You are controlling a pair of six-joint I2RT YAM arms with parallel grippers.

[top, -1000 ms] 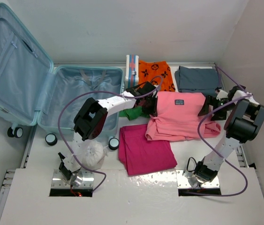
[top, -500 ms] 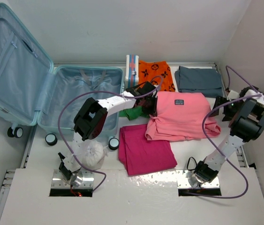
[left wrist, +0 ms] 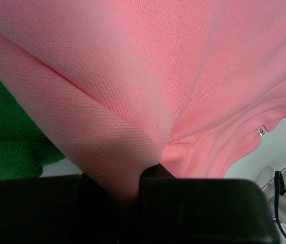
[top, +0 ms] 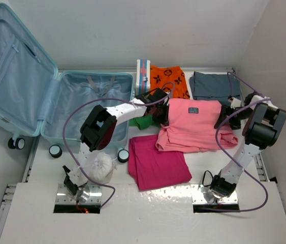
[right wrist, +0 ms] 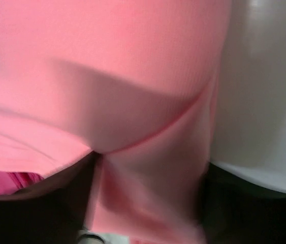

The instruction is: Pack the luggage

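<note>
So the big pale light-blue hard-shell suitcase (top: 76, 96) sits open at the far left corner of the white worktop (top: 148, 213). Its base lies flat with the grey-blue lining up, and the lid is tipped up and out to the left. There's nothing packed in it that I can make out. All the action is on the salmon-pink knit shirt (top: 191, 127), spread out right of the middle. The left gripper (top: 162, 114) is clamped down on the shirt's left edge. The wrist view shows it really clearly, with a fold of pink fabric pinched tight between the black fingers of that gripper (left wrist: 132, 183). A bit of green cloth (left wrist: 5, 127) sits just beside it. The right gripper (top: 223, 119) is over at the shirt's right edge. In its own view the right gripper (right wrist: 148, 203) has a fold of pink between two widely spaced fingers, but it's blurry. Honestly I can't tell if it's actually gripping or just straddling the fabric. Other stuff around: a magenta folded cloth (top: 158, 160) lies nearer the front, touching the shirt's near edge. An orange patterned cloth (top: 169, 80) and a striped blue-white-red box (top: 143, 71) sit along the far edge. A grey folded garment (top: 215, 85) is toward the far right corner, and a white rounded bundle (top: 99, 168) sits by the left arm's base.
</note>
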